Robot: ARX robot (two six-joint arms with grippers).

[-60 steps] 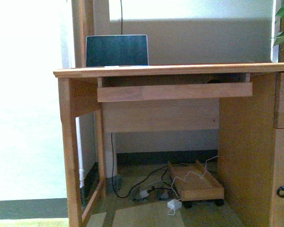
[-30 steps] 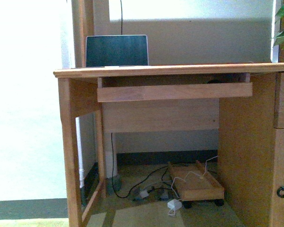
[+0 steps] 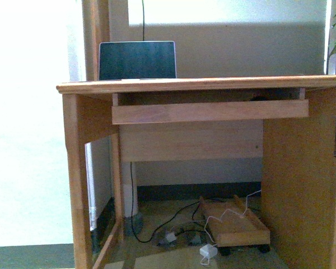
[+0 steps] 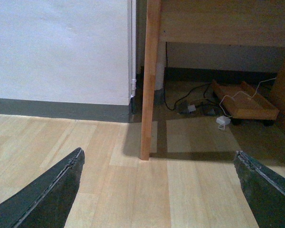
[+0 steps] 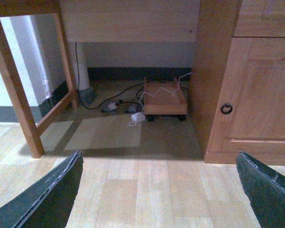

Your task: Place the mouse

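Note:
A small dark domed shape (image 3: 260, 98), apparently the mouse, peeks over the front board of the pull-out tray (image 3: 210, 111) under the desk top (image 3: 201, 84); most of it is hidden. My left gripper (image 4: 157, 156) is open and empty, low over the wood floor near the desk's left leg (image 4: 149, 80). My right gripper (image 5: 158, 156) is open and empty over the floor in front of the desk's knee space. Neither arm shows in the front view.
A laptop (image 3: 137, 60) stands open at the back left of the desk. A cupboard door with a ring handle (image 5: 226, 109) is on the desk's right side. Under the desk are a wheeled wooden tray (image 3: 235, 224), cables and a white adapter (image 3: 207, 251).
The desk now looks larger and sits a little lower and spreads further to both sides in the front view, so the view has moved closer to it. Nothing on the desk has moved.

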